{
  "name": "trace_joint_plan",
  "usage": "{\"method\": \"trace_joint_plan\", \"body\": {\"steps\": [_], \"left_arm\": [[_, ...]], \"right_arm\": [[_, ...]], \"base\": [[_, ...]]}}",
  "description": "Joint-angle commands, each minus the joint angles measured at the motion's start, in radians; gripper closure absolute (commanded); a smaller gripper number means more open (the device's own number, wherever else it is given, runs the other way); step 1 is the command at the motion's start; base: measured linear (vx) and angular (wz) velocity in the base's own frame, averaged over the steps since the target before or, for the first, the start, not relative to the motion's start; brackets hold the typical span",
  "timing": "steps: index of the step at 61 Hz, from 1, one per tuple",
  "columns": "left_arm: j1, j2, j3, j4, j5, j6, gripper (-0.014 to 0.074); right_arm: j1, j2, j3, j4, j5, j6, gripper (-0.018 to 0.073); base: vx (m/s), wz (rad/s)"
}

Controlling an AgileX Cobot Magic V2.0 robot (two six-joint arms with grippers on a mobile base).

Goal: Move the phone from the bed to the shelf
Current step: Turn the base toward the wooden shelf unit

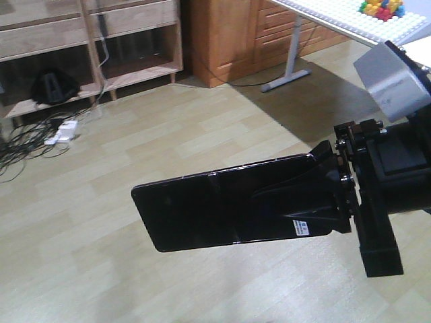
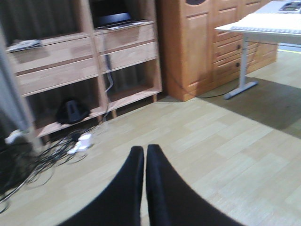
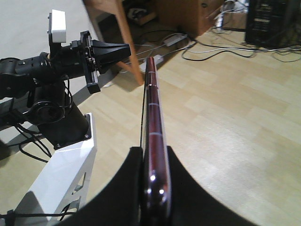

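The phone [image 1: 195, 212], a glossy black slab with a middle crease and a small white sticker, hangs level above the wood floor. My right gripper [image 1: 259, 195] is shut on its right end. Seen from the right wrist, the phone [image 3: 153, 108] stands edge-on with a pinkish rim, clamped between the right gripper [image 3: 153, 150] fingers. My left gripper [image 2: 144, 149] is shut with nothing in it and points toward the shelf [image 2: 122, 54]; it also shows from the side as the left gripper [image 3: 127, 49]. The light-wood shelf [image 1: 135, 20] stands at the far left. The bed is out of view.
Tangled cables and a white power strip [image 1: 62, 132] lie on the floor before the shelf, with a black object [image 1: 52, 87] on its lowest board. An orange-brown cabinet [image 1: 229, 33] stands beside it. A white table [image 1: 293, 54] carries coloured blocks [image 1: 382, 8].
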Motion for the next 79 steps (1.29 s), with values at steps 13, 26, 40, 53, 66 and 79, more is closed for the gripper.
{"method": "trace_joint_plan", "body": {"steps": [13, 26, 40, 53, 66, 79], "left_arm": [[-0.003, -0.013, -0.022, -0.009, -0.073, -0.006, 0.0595], [-0.003, -0.013, -0.022, -0.009, -0.073, -0.006, 0.0595], [-0.003, -0.013, -0.022, -0.009, -0.073, -0.006, 0.0595], [-0.003, -0.013, -0.022, -0.009, -0.073, -0.006, 0.0595], [-0.003, -0.013, -0.022, -0.009, -0.073, -0.006, 0.0595], [-0.003, -0.013, -0.022, -0.009, -0.073, -0.006, 0.0595]], "right_arm": [[-0.003, -0.021, -0.028, 0.087, 0.054, -0.002, 0.0561], [-0.003, -0.021, -0.028, 0.087, 0.054, -0.002, 0.0561], [-0.003, -0.021, -0.028, 0.087, 0.054, -0.002, 0.0561], [-0.003, -0.021, -0.028, 0.087, 0.054, -0.002, 0.0561], [-0.003, -0.021, -0.028, 0.087, 0.054, -0.002, 0.0561], [-0.003, -0.021, -0.028, 0.087, 0.054, -0.002, 0.0561]], "base": [[0.46, -0.33], [0.46, -0.27], [0.47, -0.19], [0.49, -0.04], [0.49, 0.07], [0.47, 0.13]]}}
